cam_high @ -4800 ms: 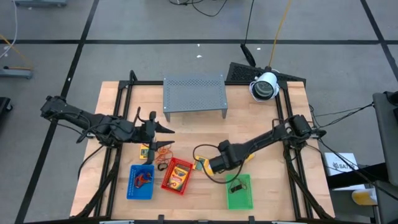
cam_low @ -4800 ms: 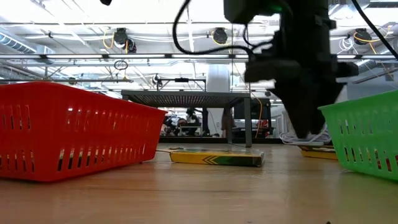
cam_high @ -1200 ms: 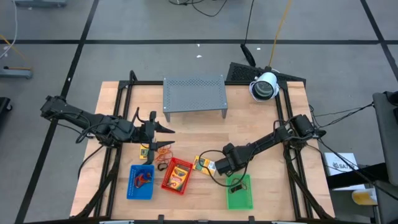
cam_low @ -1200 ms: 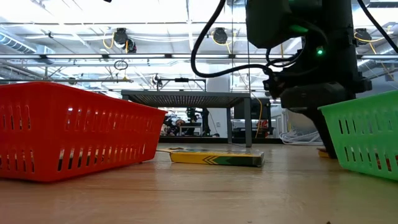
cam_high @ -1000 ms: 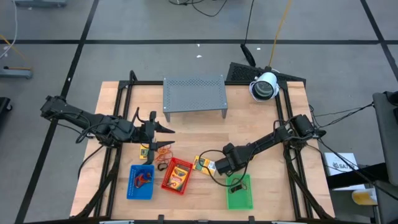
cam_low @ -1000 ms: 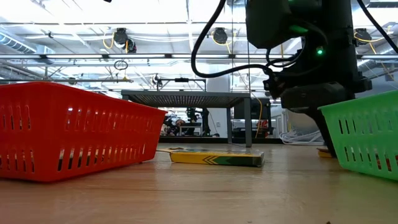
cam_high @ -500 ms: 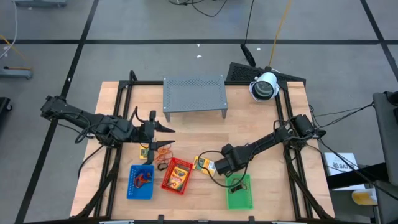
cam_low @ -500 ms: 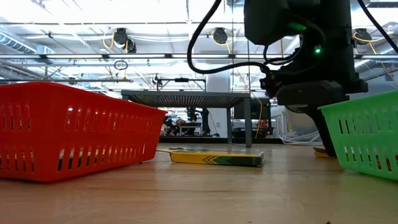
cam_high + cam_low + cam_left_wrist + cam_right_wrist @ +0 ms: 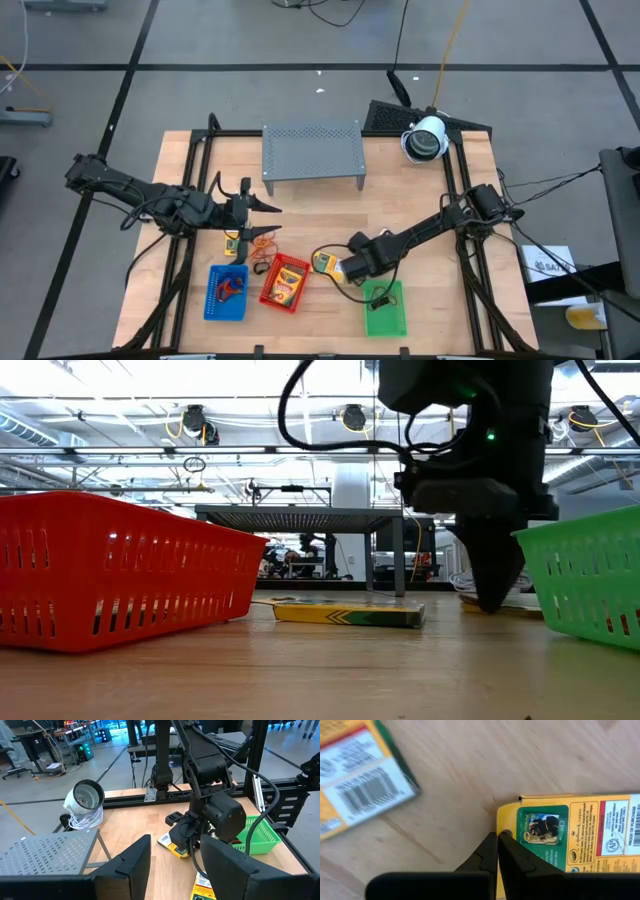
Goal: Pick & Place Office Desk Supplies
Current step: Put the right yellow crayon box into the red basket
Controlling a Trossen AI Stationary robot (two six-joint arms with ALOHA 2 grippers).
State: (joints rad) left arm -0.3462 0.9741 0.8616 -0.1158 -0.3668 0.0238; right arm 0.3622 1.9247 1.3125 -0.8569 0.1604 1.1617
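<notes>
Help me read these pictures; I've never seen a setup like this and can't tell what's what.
Two dark robot arms work at a wooden table. One camera looks down from above, one looks level across the tabletop, and one sits on each wrist. On the table are a grey rack, blue, red and green trays, and yellow packets. The right gripper is shut, fingertips at the edge of a packet; whether it grips it is unclear. The left gripper waits open near the table's left side, holding nothing.
</notes>
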